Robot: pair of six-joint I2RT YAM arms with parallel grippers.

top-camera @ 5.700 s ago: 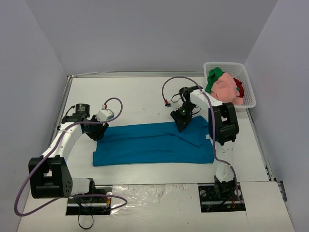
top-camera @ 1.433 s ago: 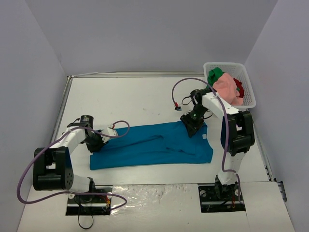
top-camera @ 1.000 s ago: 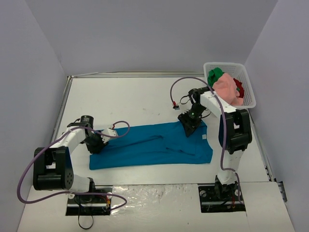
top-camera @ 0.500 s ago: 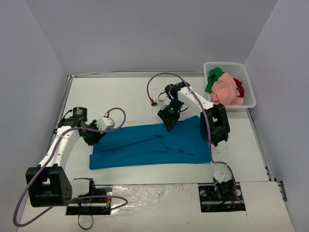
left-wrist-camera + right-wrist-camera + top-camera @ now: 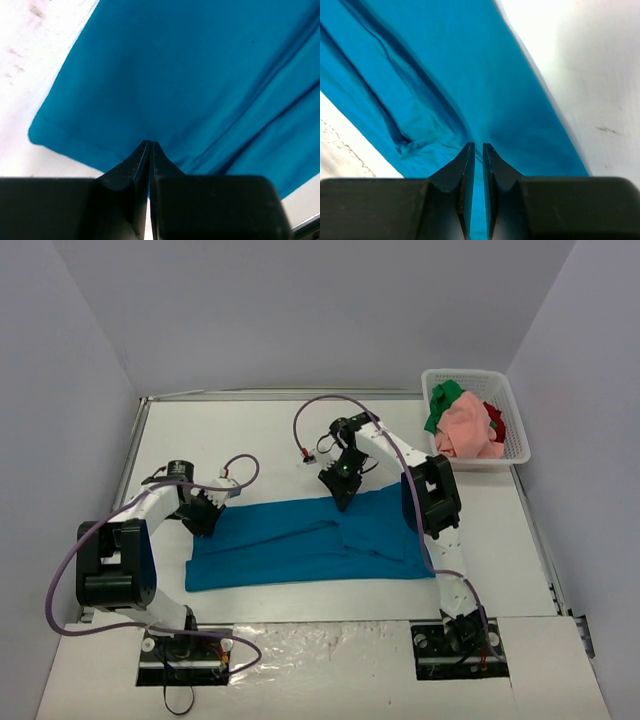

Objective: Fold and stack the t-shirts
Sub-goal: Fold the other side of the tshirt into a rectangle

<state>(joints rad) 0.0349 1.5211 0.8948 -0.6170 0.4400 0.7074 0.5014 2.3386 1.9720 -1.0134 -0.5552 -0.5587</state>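
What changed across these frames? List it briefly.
The right gripper slid left along the far edge of the teal-blue t-shirt. The left gripper moved farther out to the shirt's far-left corner. Both closed on the cloth. The shirt remains spread flat on the table, and the white basket is unmoved.

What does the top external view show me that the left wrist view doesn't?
Only top external: the right gripper at the far edge of the teal-blue t-shirt, and the white basket holding the other shirts. Only left wrist: hem stitching by the shirt's corner, and the left gripper with its fingers pressed together on the cloth. Both: the teal-blue t-shirt and the left gripper on it.
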